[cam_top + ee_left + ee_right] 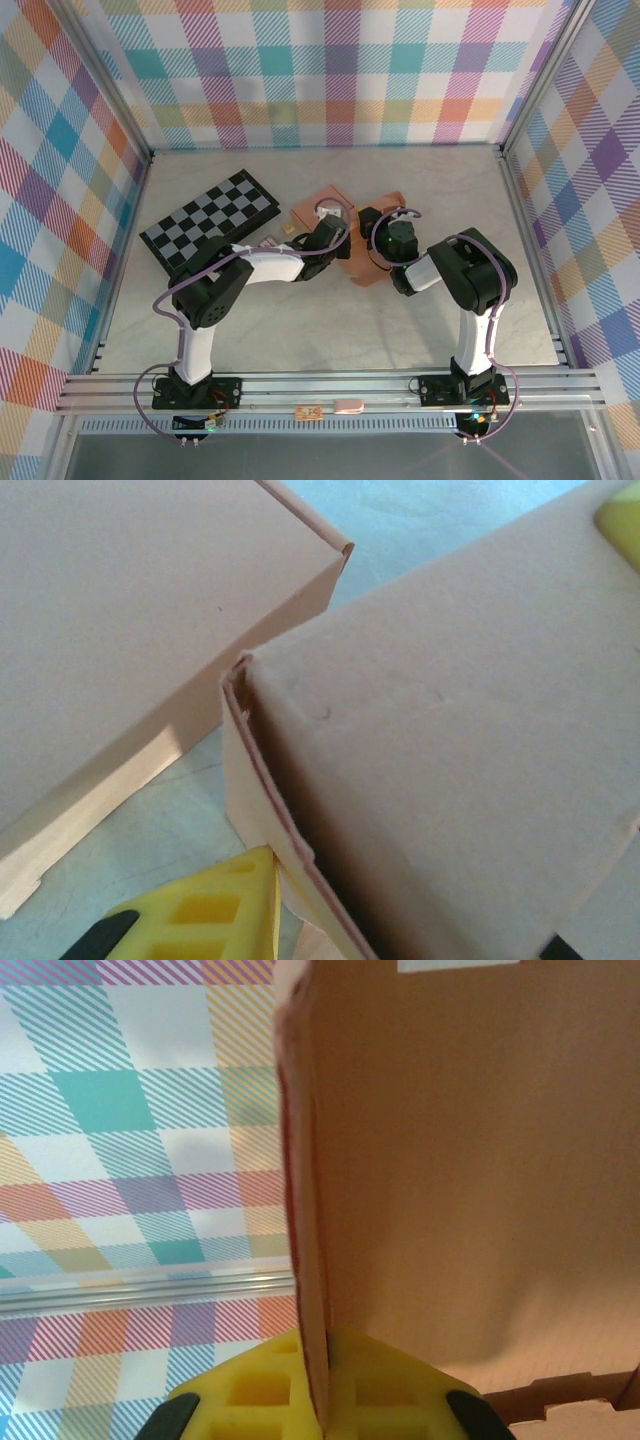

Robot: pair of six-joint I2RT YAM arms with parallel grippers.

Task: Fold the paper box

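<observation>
The right fingers (260, 1390) are pinched shut on a wall of the box (470, 1180). At their nine o'clock, the left fingers (210, 915) straddle its corner, partly apart; I cannot tell whether they grip it.

Pastel plaid panels close three sides: back wall (330, 70), left wall (50, 200), right wall (600, 200). Aluminium post (107, 85) at the back-left corner. Table (330, 335) pale, marbled, matte. Aluminium rail (330, 385) along its near edge. Light even and soft, shadows faint.
</observation>
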